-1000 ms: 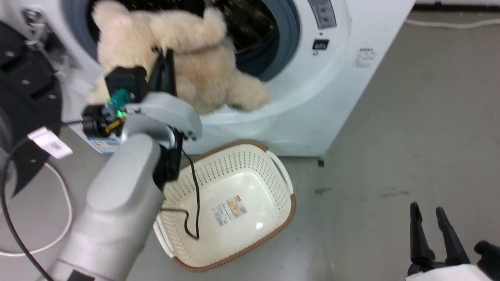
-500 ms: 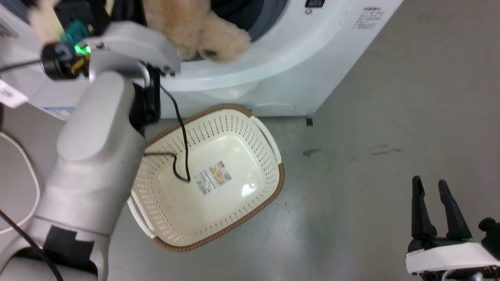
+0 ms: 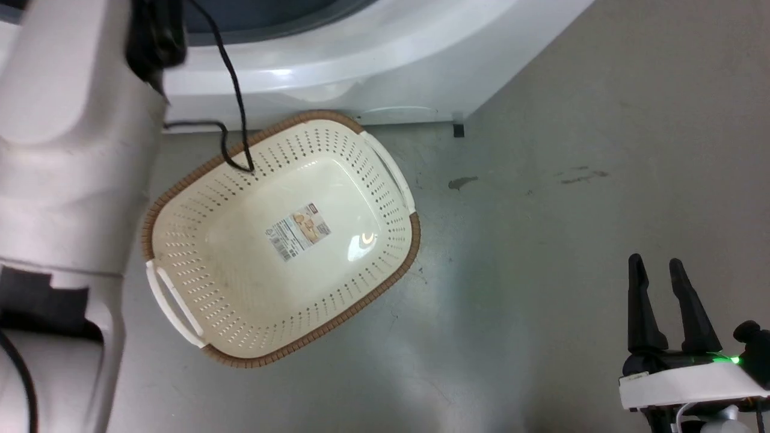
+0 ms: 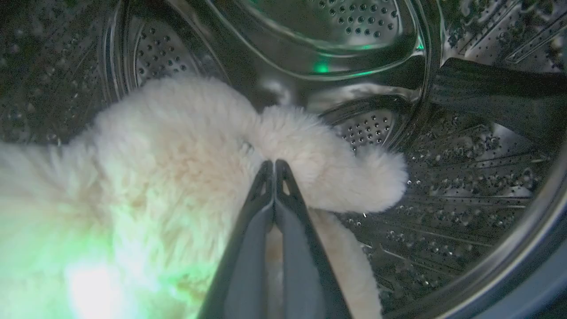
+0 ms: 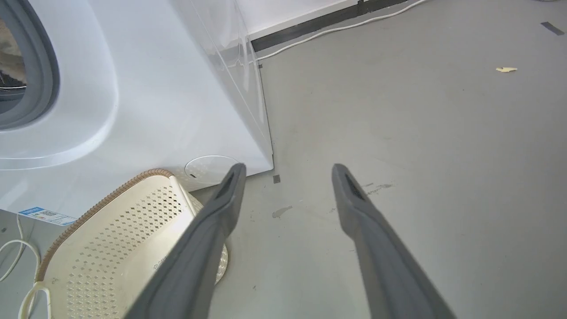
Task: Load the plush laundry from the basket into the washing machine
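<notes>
Left wrist view: the left tool (image 4: 274, 165), fingers pressed together, pinches the fur of the teddy bear (image 4: 168, 168), which lies inside the perforated steel drum (image 4: 465, 199). The right tool (image 3: 654, 261) hangs wide open over the floor (image 3: 571, 180), right of the basket (image 3: 415, 240) near the washing machine (image 3: 361, 66).

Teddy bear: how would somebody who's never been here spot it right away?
Find the big white washing machine and look inside its shiny, holey steel drum. The teddy bear lies there, with the shut left claw pinching its fur. It's the one soft, fluffy, cream thing among hard metal.
</notes>
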